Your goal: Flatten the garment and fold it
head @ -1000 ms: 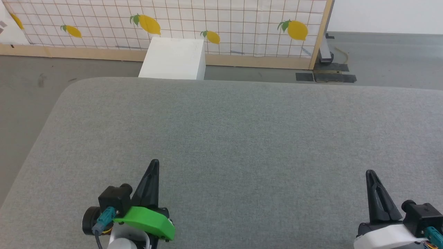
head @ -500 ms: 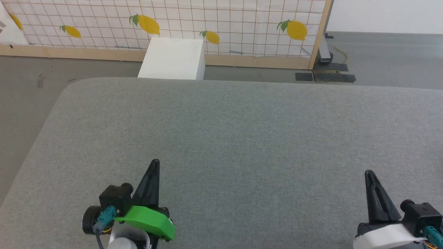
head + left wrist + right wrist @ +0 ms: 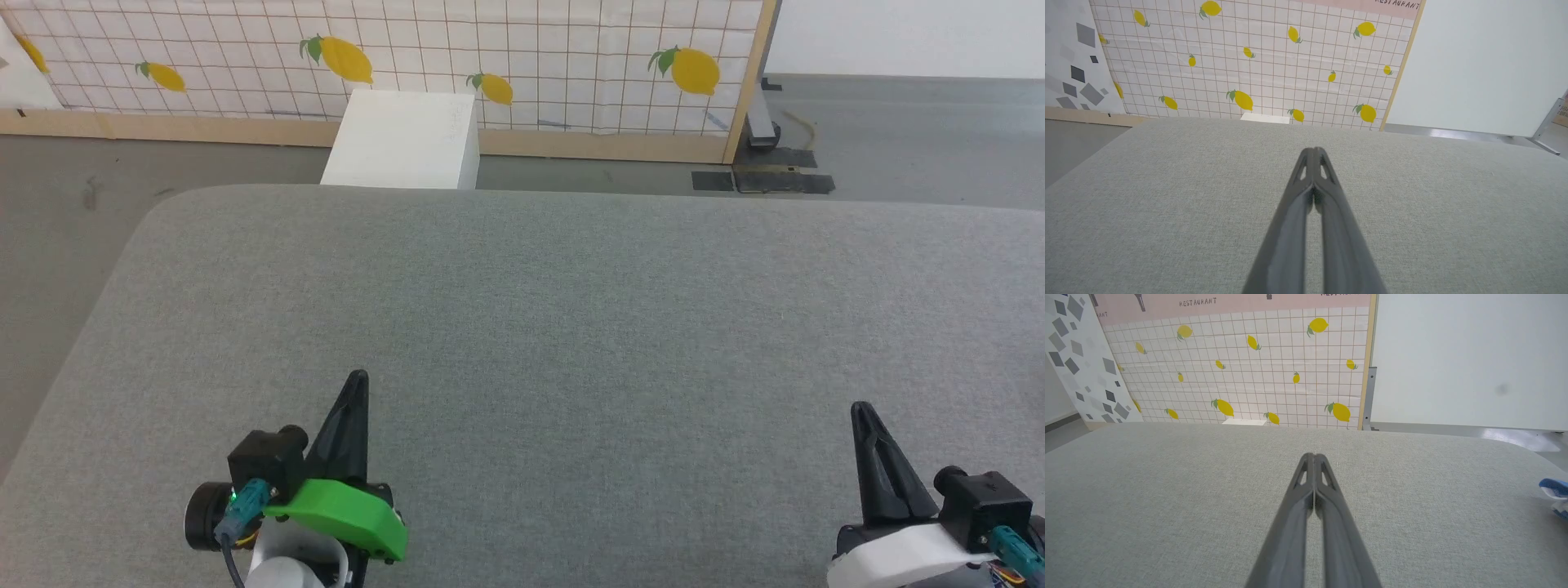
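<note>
A small bright blue and white piece of the garment (image 3: 1555,492) peeks in at the right edge of the right wrist view, lying on the grey padded table (image 3: 571,310); the rest of it is cut off. My left gripper (image 3: 357,377) (image 3: 1313,150) hovers low over the near left of the table, shut with nothing in it. At the near right, my right gripper (image 3: 859,408) (image 3: 1313,455) is shut too and holds nothing. Both point away toward the far edge.
Beyond the table's far edge stands a white box (image 3: 402,140) on the grey floor, against a tiled panel with lemons (image 3: 506,57). A metal stand foot and dark tape (image 3: 763,175) lie at the far right. A plain white wall (image 3: 1470,359) rises behind.
The whole head picture has shifted slightly, so the camera has moved a little. Both grippers stay shut in the same rest places.
</note>
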You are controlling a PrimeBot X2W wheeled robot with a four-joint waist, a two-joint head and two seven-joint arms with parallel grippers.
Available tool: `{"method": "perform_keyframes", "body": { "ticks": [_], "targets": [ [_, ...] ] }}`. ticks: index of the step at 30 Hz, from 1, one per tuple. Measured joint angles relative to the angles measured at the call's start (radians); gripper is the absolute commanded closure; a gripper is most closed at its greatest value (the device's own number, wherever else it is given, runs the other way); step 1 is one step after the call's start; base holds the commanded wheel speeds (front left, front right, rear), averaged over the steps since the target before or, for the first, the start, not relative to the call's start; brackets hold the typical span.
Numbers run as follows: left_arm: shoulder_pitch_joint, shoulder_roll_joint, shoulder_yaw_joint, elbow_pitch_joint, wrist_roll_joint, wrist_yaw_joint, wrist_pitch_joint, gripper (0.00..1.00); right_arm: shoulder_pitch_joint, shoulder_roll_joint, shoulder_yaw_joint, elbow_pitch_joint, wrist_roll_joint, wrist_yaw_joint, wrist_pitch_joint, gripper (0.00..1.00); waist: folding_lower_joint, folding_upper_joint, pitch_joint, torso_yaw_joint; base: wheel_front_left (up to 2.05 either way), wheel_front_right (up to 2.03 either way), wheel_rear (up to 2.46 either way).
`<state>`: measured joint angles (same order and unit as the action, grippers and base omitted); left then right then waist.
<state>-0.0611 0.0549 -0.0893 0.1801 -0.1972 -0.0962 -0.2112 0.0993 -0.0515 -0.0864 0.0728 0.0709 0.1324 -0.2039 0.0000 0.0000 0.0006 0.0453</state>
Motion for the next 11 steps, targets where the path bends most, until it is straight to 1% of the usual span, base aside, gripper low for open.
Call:
{"method": "perform_keyframes", "body": {
  "ticks": [11],
  "targets": [
    [0.001,0.000,0.009,-0.018,0.030,0.009,0.021,1.00,-0.006,0.000,0.010,-0.008,-0.003,0.000,0.020,1.00,0.0000,0.0000,0.000,-0.005,0.00,0.00,0.00]
  ]
}}
